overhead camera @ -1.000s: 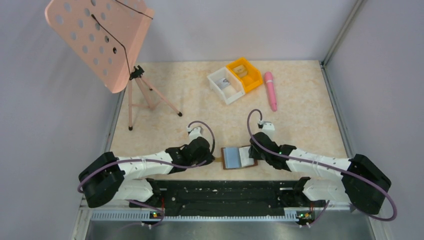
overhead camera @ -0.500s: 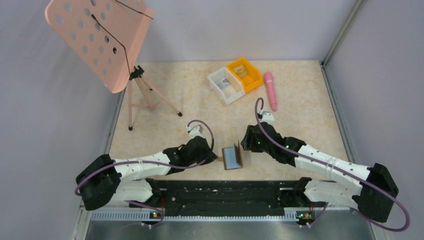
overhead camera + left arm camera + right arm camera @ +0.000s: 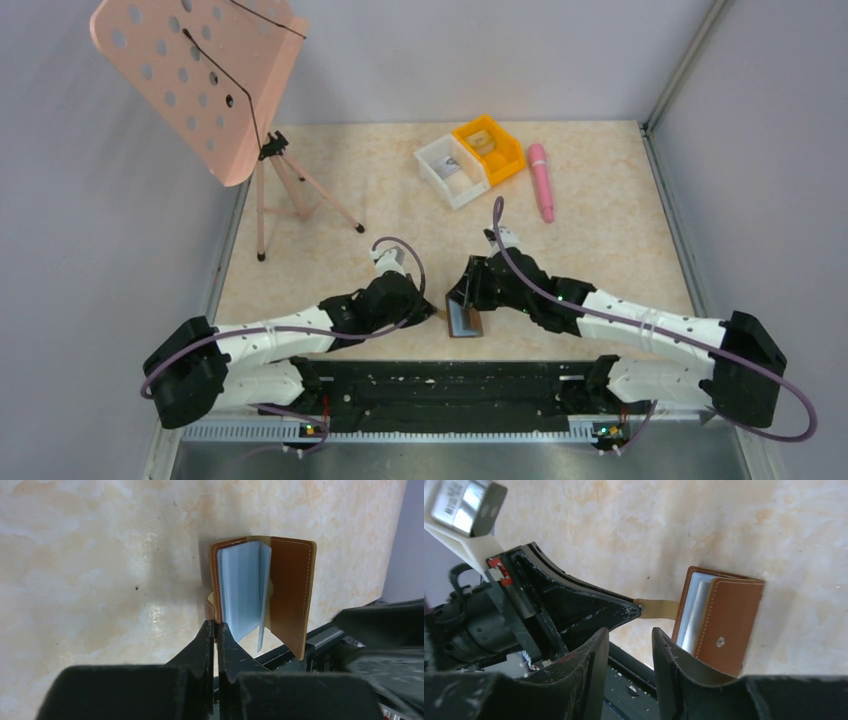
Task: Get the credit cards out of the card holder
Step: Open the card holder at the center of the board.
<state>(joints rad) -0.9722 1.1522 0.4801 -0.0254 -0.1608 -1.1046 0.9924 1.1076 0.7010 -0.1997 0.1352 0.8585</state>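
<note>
The small brown leather card holder [image 3: 463,322] has just swung partly shut. A second ago it lay spread flat on the beige marbled surface [image 3: 350,200] with its pale blue-grey inner pockets [image 3: 240,592] facing up. Half a second ago its right cover stood upright. Now that cover leans over the pockets, and from above some blue-grey pocket still shows beside it near the front edge, between the two arms.

The left gripper [image 3: 216,630] has not moved: it is clenched on the tan clasp tab [image 3: 656,607] at the holder's left side, pinning it to the surface. The right gripper [image 3: 629,632] has shifted from the holder's right edge across to its left and now hangs just over it. Its fingers are parted and nothing sits between them, so it is released.

For the task, we judge this a setback rather than progress. The pockets are harder to reach with the cover folding in, and the holder will likely need to be spread again before anything can be pulled free. We cannot tell the thin pale credit cards apart from the sleeves, but no card lies loose on the surface, so they appear to be inside still.
</note>
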